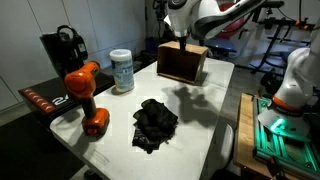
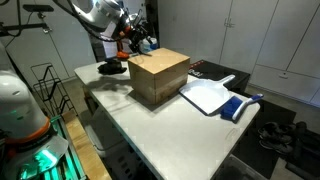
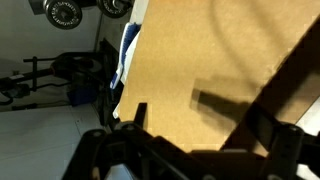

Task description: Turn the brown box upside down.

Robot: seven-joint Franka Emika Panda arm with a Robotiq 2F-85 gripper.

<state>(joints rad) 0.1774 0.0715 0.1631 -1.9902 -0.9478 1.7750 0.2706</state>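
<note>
The brown box point(image 1: 182, 64) is a plain tan cardboard box standing at the far end of the white table; it also shows in an exterior view point(image 2: 158, 78). My gripper point(image 1: 183, 42) hangs right over the box's top edge, and it shows behind the box in an exterior view point(image 2: 128, 48). In the wrist view the box's tan surface point(image 3: 200, 50) fills most of the picture. The gripper's dark fingers point(image 3: 200, 115) stand wide apart in front of that surface, open, with nothing pinched between them. The box's open side faces the first exterior camera.
A white canister point(image 1: 122, 71), an orange drill point(image 1: 86, 97) and a black crumpled cloth point(image 1: 155, 123) are on the table; a black appliance point(image 1: 62, 47) stands off it. A white dustpan point(image 2: 207, 95) with a blue item point(image 2: 236, 107) lies beside the box.
</note>
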